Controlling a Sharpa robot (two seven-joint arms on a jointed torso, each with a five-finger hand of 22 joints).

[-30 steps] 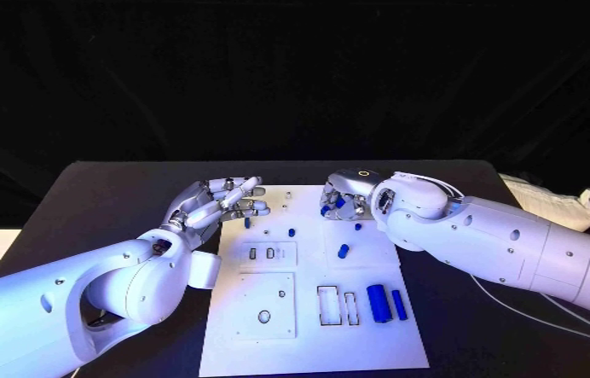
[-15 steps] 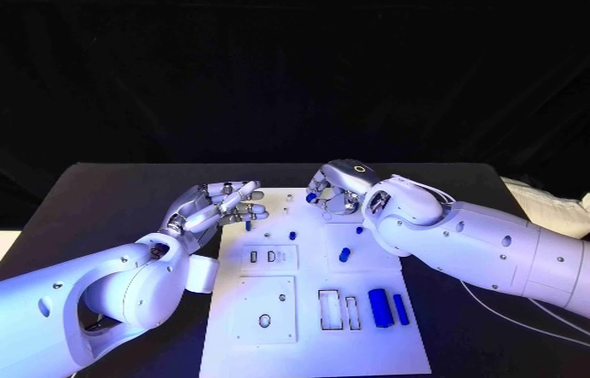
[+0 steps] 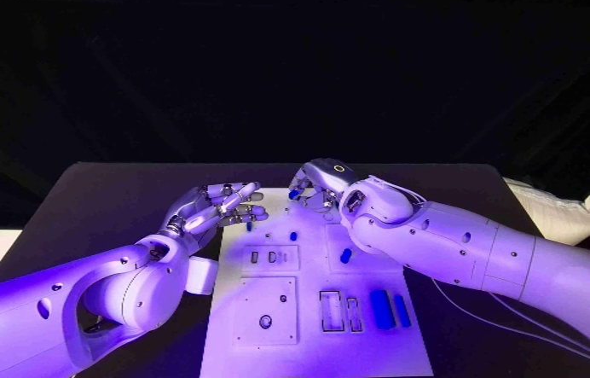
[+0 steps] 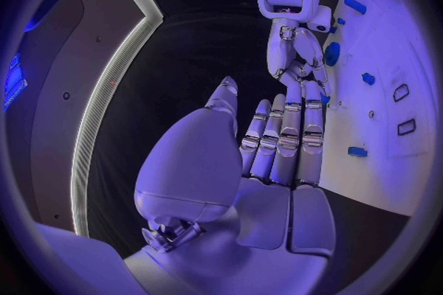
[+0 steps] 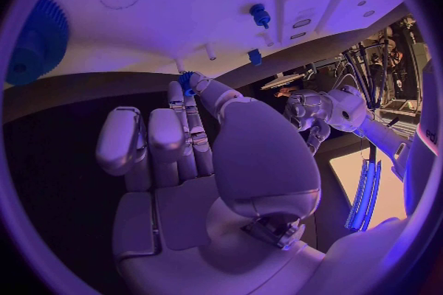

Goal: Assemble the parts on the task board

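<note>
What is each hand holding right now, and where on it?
The right hand pinches a small blue part at its fingertips, by one end. The left hand appears to hold nothing, its fingers straight.

My right hand (image 3: 317,187) has slid left along the board's (image 3: 314,327) far edge (a small blue part (image 5: 187,80) pinched in it).

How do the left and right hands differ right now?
The right hand pinches a small blue part in its fingers; the left hand holds nothing. The left hand's fingers lie stretched out, while the right hand's curl downward. The left hand is at the task board's left edge, the right hand at its far edge. Both are silver.
</note>
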